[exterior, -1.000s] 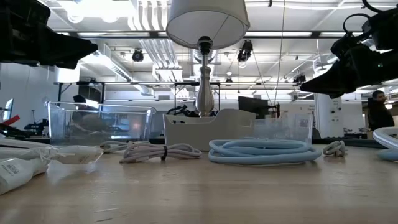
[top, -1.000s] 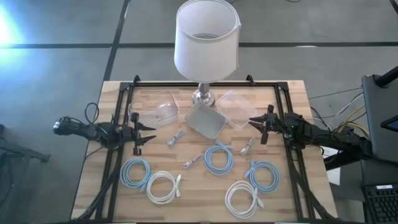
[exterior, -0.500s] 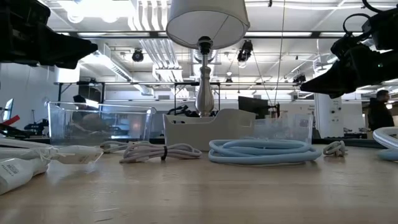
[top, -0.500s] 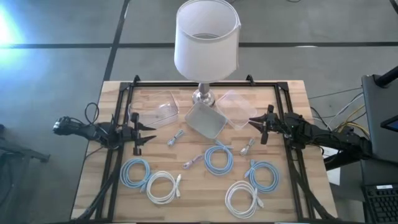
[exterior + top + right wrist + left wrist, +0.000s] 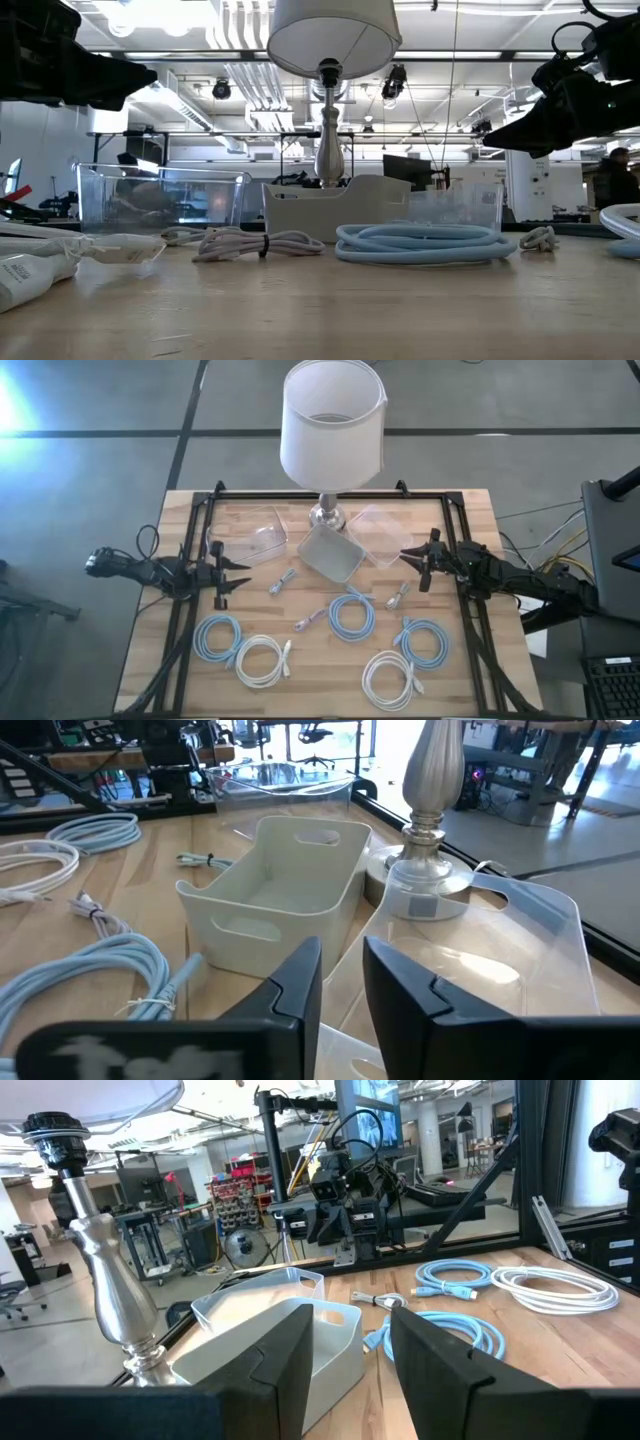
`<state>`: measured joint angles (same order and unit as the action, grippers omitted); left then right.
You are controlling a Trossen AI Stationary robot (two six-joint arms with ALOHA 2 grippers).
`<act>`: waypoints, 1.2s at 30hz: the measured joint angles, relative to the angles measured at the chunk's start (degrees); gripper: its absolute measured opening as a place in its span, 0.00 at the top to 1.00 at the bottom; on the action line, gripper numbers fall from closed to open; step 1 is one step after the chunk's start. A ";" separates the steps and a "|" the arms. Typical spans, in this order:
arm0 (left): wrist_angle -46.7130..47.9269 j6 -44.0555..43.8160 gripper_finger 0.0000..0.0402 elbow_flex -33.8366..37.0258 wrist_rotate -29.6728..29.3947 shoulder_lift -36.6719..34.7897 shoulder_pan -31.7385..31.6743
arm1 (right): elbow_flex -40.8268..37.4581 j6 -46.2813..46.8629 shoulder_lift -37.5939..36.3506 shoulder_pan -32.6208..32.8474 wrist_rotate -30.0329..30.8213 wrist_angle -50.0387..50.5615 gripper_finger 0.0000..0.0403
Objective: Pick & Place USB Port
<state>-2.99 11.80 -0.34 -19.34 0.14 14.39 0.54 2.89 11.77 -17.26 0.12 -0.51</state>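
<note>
I take the lamp [image 5: 333, 430] at the far middle of the table [image 5: 150, 630] as my landmark. Its base sits between two clear bins: one [image 5: 255, 538] to its left, one [image 5: 380, 535] to its right. The grey bin [image 5: 331, 553] lies just in front of the base, angled.

The left gripper [image 5: 238, 575] hangs above the table well left of the lamp, beside the left clear bin, nothing between its fingers; in the left wrist view the fingers [image 5: 285, 1355] stand a little apart. The right gripper [image 5: 410, 556] hangs well right of the lamp, at the near corner of the right clear bin, also empty; in the right wrist view its fingers [image 5: 300, 982] show a narrow gap.

Short cables: one grey [image 5: 283, 582] in front and left of the grey bin, one [image 5: 306, 622] further toward the near edge, and one [image 5: 398, 596] in front and right of the lamp, near the right gripper. I cannot tell from these views which carries the USB plug. None is touched by a gripper.

Coils, all nearer me than the grey bin: blue [image 5: 352, 616] in the middle, blue [image 5: 218, 637] at left, blue [image 5: 426, 642] at right, white [image 5: 262, 661] left, white [image 5: 390, 679] right.

In the low view a person [image 5: 607, 180] stands in the room far behind the table.
</note>
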 joint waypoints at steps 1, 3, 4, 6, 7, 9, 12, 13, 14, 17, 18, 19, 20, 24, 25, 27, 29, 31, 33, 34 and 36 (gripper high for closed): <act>-0.01 0.00 0.65 0.00 -0.01 0.00 -0.01 | 0.02 -0.04 0.02 0.00 -0.01 0.00 0.83; -0.01 0.00 0.65 0.00 0.00 0.00 -0.01 | 0.00 -0.05 0.01 0.00 -0.01 0.00 0.83; 0.00 -0.01 0.65 0.00 0.00 0.00 -0.01 | 0.01 -0.01 0.01 0.00 -0.01 0.01 0.83; 0.01 0.00 0.65 0.00 -0.01 0.00 0.00 | 0.00 -0.06 0.02 0.00 0.00 0.00 0.82; 0.00 0.00 0.65 0.00 0.00 0.00 0.00 | 0.01 -0.06 0.01 0.00 -0.01 0.00 0.82; -0.01 0.01 0.65 0.00 -0.01 0.00 0.00 | 0.02 0.00 0.02 0.00 -0.02 0.00 0.81; 0.01 0.01 0.65 0.00 -0.01 0.00 -0.02 | 0.00 -0.06 0.01 0.00 0.00 0.00 0.80; 0.00 0.00 0.65 0.00 0.00 0.00 -0.01 | 0.00 -0.02 0.01 0.00 -0.01 0.00 0.79; 0.01 0.00 0.65 0.00 0.00 0.00 -0.01 | 0.00 0.01 0.01 -0.01 0.00 0.00 0.79; 0.01 0.01 0.65 0.00 0.01 0.00 0.00 | 0.00 -0.04 0.02 -0.01 0.00 0.00 0.78; -0.01 -0.01 0.65 0.00 -0.01 0.00 -0.02 | 0.01 0.01 0.00 -0.01 0.00 0.00 0.78; 0.01 -0.01 0.65 0.00 -0.01 0.00 -0.02 | 0.00 0.02 0.02 0.00 0.00 0.00 0.79; 0.01 0.01 0.65 0.00 -0.01 0.00 0.00 | 0.00 -0.06 0.02 0.00 0.00 0.00 0.79; 0.00 0.00 0.65 0.00 -0.01 0.00 -0.02 | 0.00 -0.03 0.02 0.00 0.00 0.00 0.81; 0.00 -0.01 0.65 0.00 0.00 0.00 -0.01 | 0.00 -0.06 0.02 0.00 -0.02 0.00 0.81; -0.01 0.00 0.65 0.00 0.00 0.00 -0.01 | 0.01 0.01 0.02 -0.01 0.00 0.00 0.82; -0.01 0.01 0.65 0.00 -0.01 0.00 0.00 | 0.00 -0.06 0.02 0.00 -0.02 0.00 0.83; 0.00 0.00 0.65 0.00 0.00 0.00 -0.02 | 0.01 -0.03 0.01 0.00 0.00 0.00 0.83; 0.01 -0.01 0.65 0.00 -0.01 0.00 0.00 | 0.02 -0.04 0.02 0.00 0.00 0.00 0.82; -0.01 -0.01 0.65 0.00 0.01 0.00 -0.02 | 0.00 -0.06 0.01 -0.01 -0.01 0.00 0.82; 0.00 -0.01 0.65 0.00 0.00 0.00 0.00 | 0.00 0.02 0.02 -0.01 -0.02 0.00 0.81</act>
<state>-2.99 11.80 -0.34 -19.34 0.14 14.39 0.54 2.91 11.79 -17.27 0.10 -0.51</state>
